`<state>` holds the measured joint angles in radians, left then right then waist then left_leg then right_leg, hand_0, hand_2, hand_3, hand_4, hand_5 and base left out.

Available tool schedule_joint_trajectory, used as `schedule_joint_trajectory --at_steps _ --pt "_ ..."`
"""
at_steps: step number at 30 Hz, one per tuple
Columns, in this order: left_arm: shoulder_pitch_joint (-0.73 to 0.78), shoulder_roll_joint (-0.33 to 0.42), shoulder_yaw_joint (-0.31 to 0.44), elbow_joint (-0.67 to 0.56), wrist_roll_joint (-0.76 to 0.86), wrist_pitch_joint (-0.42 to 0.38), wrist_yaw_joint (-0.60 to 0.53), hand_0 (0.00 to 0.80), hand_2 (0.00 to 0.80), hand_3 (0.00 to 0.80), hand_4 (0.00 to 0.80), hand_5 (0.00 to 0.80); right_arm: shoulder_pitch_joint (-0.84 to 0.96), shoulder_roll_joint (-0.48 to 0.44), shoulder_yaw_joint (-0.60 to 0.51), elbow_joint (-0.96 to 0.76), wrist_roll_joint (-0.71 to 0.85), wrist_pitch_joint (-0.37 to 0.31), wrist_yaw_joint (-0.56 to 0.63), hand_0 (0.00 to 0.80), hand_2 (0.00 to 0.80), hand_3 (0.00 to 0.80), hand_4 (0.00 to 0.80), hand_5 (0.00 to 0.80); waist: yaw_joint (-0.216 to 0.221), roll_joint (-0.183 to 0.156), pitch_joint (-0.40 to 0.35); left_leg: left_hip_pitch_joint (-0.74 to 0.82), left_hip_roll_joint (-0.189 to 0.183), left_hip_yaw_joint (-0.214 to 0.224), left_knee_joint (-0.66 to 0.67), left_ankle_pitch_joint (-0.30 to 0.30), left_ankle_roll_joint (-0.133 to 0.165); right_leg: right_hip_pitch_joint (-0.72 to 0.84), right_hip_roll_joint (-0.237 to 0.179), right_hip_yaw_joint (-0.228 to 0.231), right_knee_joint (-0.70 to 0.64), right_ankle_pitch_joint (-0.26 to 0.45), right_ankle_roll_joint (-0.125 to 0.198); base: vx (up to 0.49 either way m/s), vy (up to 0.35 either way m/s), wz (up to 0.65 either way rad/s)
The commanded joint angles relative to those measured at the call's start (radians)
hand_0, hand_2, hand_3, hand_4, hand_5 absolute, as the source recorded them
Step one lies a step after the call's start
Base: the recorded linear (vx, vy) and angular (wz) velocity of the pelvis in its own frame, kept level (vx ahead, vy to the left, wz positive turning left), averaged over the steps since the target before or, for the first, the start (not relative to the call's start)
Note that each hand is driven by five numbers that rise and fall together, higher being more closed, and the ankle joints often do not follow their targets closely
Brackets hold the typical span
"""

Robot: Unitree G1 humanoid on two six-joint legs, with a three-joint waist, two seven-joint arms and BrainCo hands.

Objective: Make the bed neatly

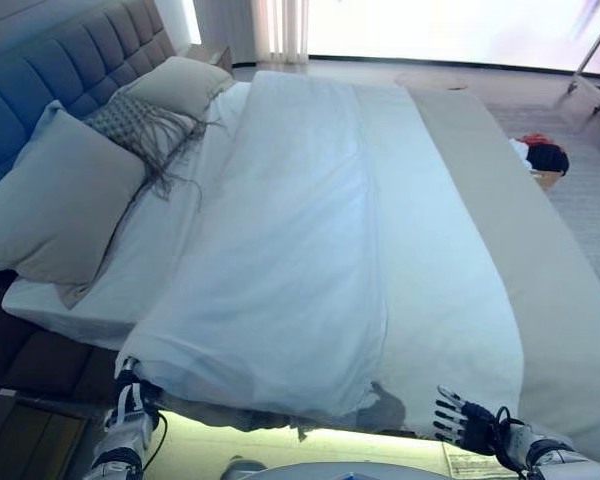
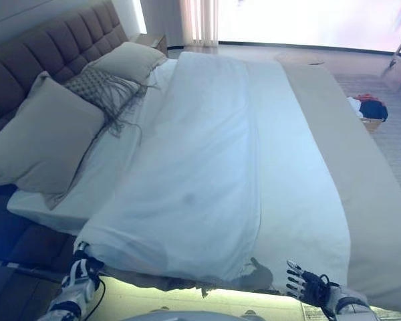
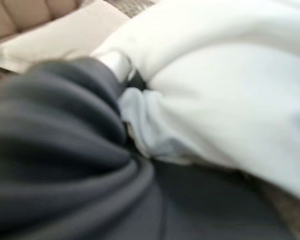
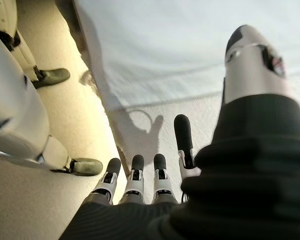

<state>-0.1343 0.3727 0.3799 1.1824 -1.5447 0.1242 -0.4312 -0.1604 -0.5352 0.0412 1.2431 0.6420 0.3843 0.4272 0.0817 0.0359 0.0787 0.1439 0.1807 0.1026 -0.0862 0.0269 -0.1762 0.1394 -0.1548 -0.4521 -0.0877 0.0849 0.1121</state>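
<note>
Headboard (image 1: pixel 70 60): a tufted panel ran along the bed's edge from 9 to 11 o'clock in the head views.
Pillows: a large pale pillow (image 1: pixel 55 205) leaned at 9 o'clock, a fringed grey cushion (image 1: pixel 140 125) sat beside it toward 10 o'clock, and a second pale pillow (image 1: pixel 180 85) lay beyond at 11 o'clock.
Left hand (image 1: pixel 130 400): it sat at 7 o'clock, at the duvet's near corner; its wrist view showed white cloth bunched tight against the hand's own dark cover, and a silver finger (image 3: pixel 117 65) curled into the fold, clamped on the duvet.
Duvet (image 1: pixel 280 260): the white cover lay over the middle of the mattress from 12 to 6 o'clock, its near edge wrinkled above the bed's lit base.
Sheet (image 1: pixel 450 280): a flatter white band lay just right of the duvet.
Blanket (image 1: pixel 540 280): a beige strip ran down the bed's edge from 1 to 4 o'clock.
Right hand (image 1: pixel 465 420): at 5 o'clock, fingers straight and spread apart, holding nothing, hovering by the sheet's near edge.
Clothes (image 1: pixel 542 155): a dark, red and white heap lay on the floor at 2 o'clock, just past the bed's edge.
</note>
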Motion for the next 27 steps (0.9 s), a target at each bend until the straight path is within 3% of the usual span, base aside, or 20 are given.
schedule_joint_trajectory --at_steps 1,4,6,7,9,11,13,15,18,21,22,27 --pt "0.006 0.204 0.191 0.055 -0.06 -0.096 0.011 0.8 0.8 0.8 0.8 0.8 -0.057 0.005 -0.047 0.07 0.082 -0.048 -0.029 0.0 0.0 0.0 0.0 0.0 0.105 -0.028 -0.018 -0.059 -0.117 -0.022 -0.001 -0.029 0.072 0.069 -0.12 -0.023 0.058 -0.068 0.076 -0.057 0.17 0.04" --pt "0.025 0.194 0.202 0.068 -0.053 -0.104 0.053 0.8 0.8 0.8 0.8 0.8 -0.069 0.028 -0.056 0.068 0.106 -0.061 -0.044 0.0 0.0 0.0 0.0 0.0 0.124 -0.023 -0.011 -0.057 -0.158 -0.039 -0.001 -0.04 0.098 0.039 -0.163 -0.046 0.119 -0.032 0.081 -0.077 0.156 0.16" --pt "0.049 0.181 0.216 0.081 -0.064 -0.108 0.058 0.8 0.8 0.8 0.8 0.8 -0.088 0.044 -0.057 0.066 0.105 -0.057 -0.053 0.0 0.0 0.0 0.0 0.0 0.131 -0.015 -0.006 -0.056 -0.171 -0.044 -0.001 -0.039 0.112 0.016 -0.164 -0.047 0.197 -0.049 0.076 -0.095 0.166 0.18" --pt "0.061 0.169 0.219 0.09 -0.067 -0.105 0.049 0.8 0.8 0.8 0.8 0.8 -0.093 0.052 -0.056 0.069 0.101 -0.057 -0.053 0.0 0.0 0.0 0.0 0.0 0.129 -0.01 -0.005 -0.058 -0.179 -0.059 -0.001 -0.034 0.123 0.002 -0.134 -0.021 0.239 -0.088 0.063 -0.074 0.119 0.06" --pt "0.07 0.134 0.195 0.096 -0.057 -0.101 0.028 0.8 0.8 0.8 0.8 0.8 -0.083 0.065 -0.048 0.072 0.113 -0.067 -0.056 0.0 0.0 0.0 0.0 0.0 0.11 -0.016 -0.003 -0.067 -0.209 -0.113 -0.001 -0.026 0.146 -0.038 -0.046 0.072 0.304 -0.146 0.042 -0.04 0.053 0.17" --pt "0.06 0.086 0.122 0.082 -0.051 -0.107 0.028 0.8 0.8 0.8 0.8 0.8 -0.052 0.058 -0.05 0.066 0.142 -0.074 -0.06 0.0 0.0 0.0 0.0 0.0 0.064 -0.034 0.001 -0.081 -0.254 -0.203 -0.001 -0.015 0.16 -0.087 0.084 0.221 0.325 -0.173 -0.001 -0.008 0.023 0.62" --pt "0.044 0.056 0.071 0.07 -0.055 -0.117 0.046 0.8 0.8 0.8 0.8 0.8 -0.036 0.041 -0.057 0.066 0.121 -0.073 -0.039 0.0 0.0 0.0 0.0 0.0 0.034 -0.041 0.003 -0.092 -0.274 -0.251 -0.001 0.0 0.156 -0.106 0.144 0.281 0.302 -0.168 -0.025 -0.016 0.034 1.45" --pt "0.041 0.031 0.04 0.045 -0.067 -0.132 0.06 0.8 0.8 0.8 0.8 0.8 -0.042 0.022 -0.061 0.064 0.092 -0.065 -0.026 0.0 0.0 0.0 0.0 0.0 0.035 -0.041 0.015 -0.101 -0.271 -0.259 -0.001 0.011 0.14 -0.08 0.159 0.262 0.26 -0.205 -0.047 -0.053 0.0 1.35" --pt "0.05 0.028 0.041 0.029 -0.05 -0.128 0.065 0.8 0.8 0.8 0.8 0.8 -0.052 -0.005 -0.067 0.079 0.072 -0.075 -0.007 0.0 0.0 0.0 0.0 0.0 0.065 -0.047 0.043 -0.171 -0.247 -0.21 -0.001 0.049 0.106 -0.035 0.174 0.234 0.183 -0.222 -0.058 -0.168 -0.058 0.76" --pt "0.033 0.051 0.05 -0.008 -0.037 -0.119 0.1 0.8 0.8 0.8 0.8 0.8 -0.048 -0.025 -0.095 0.068 0.113 -0.077 -0.015 0.0 0.0 0.0 0.0 0.0 0.074 -0.056 0.086 -0.275 -0.19 -0.027 0.037 0.078 0.072 -0.023 0.168 0.163 0.149 -0.219 -0.076 -0.319 -0.03 0.42" --pt "0.025 0.06 0.057 -0.011 -0.041 -0.122 0.109 0.8 0.8 0.8 0.8 0.8 -0.045 -0.026 -0.103 0.067 0.116 -0.078 -0.014 0.0 0.0 0.0 0.0 0.0 0.073 -0.059 0.094 -0.291 -0.172 -0.003 0.062 0.072 0.068 -0.031 0.162 0.145 0.15 -0.219 -0.082 -0.292 0.009 0.71" --pt "0.013 0.078 0.088 -0.011 -0.023 -0.125 0.127 0.8 0.8 0.8 0.8 0.8 -0.029 -0.028 -0.127 0.082 0.086 -0.057 -0.002 0.0 0.0 0.0 0.0 0.0 0.047 -0.08 0.109 -0.281 -0.06 0.027 0.193 0.014 0.049 -0.045 0.109 0.091 0.186 -0.225 -0.092 -0.123 0.095 0.37"
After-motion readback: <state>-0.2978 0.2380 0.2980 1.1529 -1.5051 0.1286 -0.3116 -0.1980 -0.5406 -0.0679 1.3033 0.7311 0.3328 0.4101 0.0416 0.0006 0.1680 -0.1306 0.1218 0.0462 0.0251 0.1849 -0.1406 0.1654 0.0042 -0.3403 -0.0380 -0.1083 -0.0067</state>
